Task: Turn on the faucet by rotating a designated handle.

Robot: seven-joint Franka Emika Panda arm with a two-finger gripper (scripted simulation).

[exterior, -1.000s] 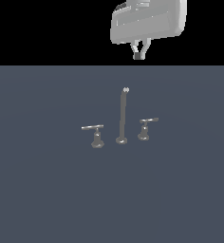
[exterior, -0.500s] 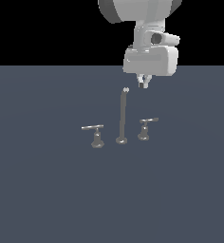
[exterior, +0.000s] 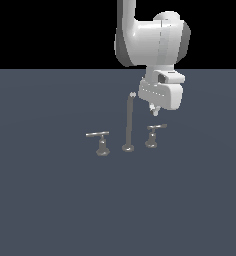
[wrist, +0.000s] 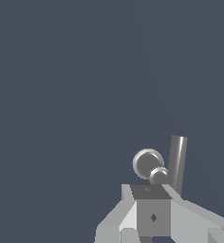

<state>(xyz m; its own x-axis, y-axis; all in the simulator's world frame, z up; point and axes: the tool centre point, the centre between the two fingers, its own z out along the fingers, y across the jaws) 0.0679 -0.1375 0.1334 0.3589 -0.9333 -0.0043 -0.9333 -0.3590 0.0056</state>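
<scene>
The faucet (exterior: 128, 122) is a small grey three-piece set on the dark floor, with a tall thin spout in the middle. The handle (exterior: 153, 135), a short bar on a flared base, stands on the exterior view's right of the spout. A second handle with a longer, paler bar (exterior: 98, 134) stands on the exterior view's left. My gripper (exterior: 154, 111) hangs a little above the short handle, not touching it, and its fingers look shut and empty. In the wrist view the handle (wrist: 149, 164) and a grey bar (wrist: 176, 161) lie just beyond my gripper (wrist: 152, 193).
The dark grey floor (exterior: 50, 200) stretches flat all around the faucet. The white arm (exterior: 152, 45) comes down from above, behind the spout.
My arm has come down from the top of the exterior view and away from the camera. The gripper now hangs just above the short handle. The faucet parts have not moved.
</scene>
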